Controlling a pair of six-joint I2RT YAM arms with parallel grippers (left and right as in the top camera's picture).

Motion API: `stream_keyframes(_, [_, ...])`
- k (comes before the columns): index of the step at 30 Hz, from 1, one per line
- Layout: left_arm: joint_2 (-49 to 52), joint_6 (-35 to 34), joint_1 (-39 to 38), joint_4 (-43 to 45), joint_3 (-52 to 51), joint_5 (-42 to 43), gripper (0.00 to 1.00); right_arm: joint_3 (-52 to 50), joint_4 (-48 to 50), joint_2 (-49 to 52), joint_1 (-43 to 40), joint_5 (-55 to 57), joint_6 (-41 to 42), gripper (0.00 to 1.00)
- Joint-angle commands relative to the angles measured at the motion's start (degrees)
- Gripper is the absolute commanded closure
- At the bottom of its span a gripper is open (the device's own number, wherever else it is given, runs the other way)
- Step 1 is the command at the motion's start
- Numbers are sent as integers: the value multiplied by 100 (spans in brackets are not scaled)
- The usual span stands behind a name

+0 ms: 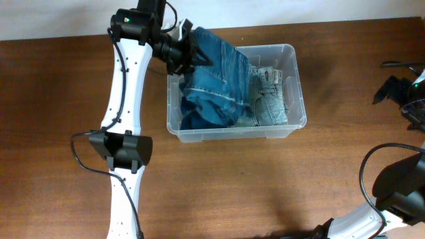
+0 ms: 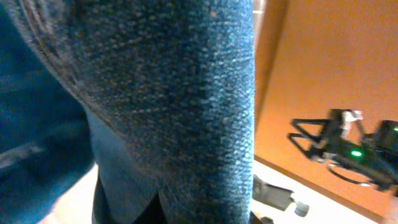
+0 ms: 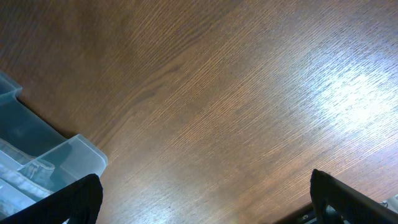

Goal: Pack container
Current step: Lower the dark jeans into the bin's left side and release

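Denim: dark blue jeans (image 1: pixel 212 83), clamped in the left pincer (image 1: pixel 192 53), hang over the container (image 1: pixel 232 135) at its far-left corner (long axis crosswise). Right pincer (image 3: pixel 204 186) gapes empty, well apart.

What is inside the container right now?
On the left, dark blue jeans; on the right, lighter denim. The container floor beneath them is covered.

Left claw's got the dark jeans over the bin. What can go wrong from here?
1. The dark blue denim jeans held by the left claw spill over the rim of the clear rectangular plastic container at that corner; released here, they may drape outside.
2. Denim fills the left wrist view, so placement there is blind.
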Motion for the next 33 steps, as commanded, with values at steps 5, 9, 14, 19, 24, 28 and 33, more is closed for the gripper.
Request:
stream_keyframes(5, [-326, -855, -122, 1001, 26, 1816, 99, -4, 15, -24, 0, 28, -39, 2])
stream_keyframes(9, [-378, -855, -131, 1014, 42, 1803, 99, -4, 15, -24, 0, 28, -39, 2])
stream_keyframes(14, [-389, -850, -142, 1064, 39, 1526, 99, -4, 15, -24, 0, 28, -39, 2])
stream_keyframes(19, [-389, -896, -229, 1596, 39, 1764, 99, -4, 15, -24, 0, 28, -39, 2])
stream_keyframes(24, [-413, -1185, -372, 2024, 42, 1786, 99, -4, 15, -24, 0, 28, -37, 1])
stream_keyframes(28, [-413, -1193, -376, 1744, 39, 1471, 99, -4, 15, -24, 0, 28, -39, 2])
stream_keyframes(33, [-411, -946, -376, 1276, 39, 942, 99, -4, 15, -24, 0, 28, -37, 1])
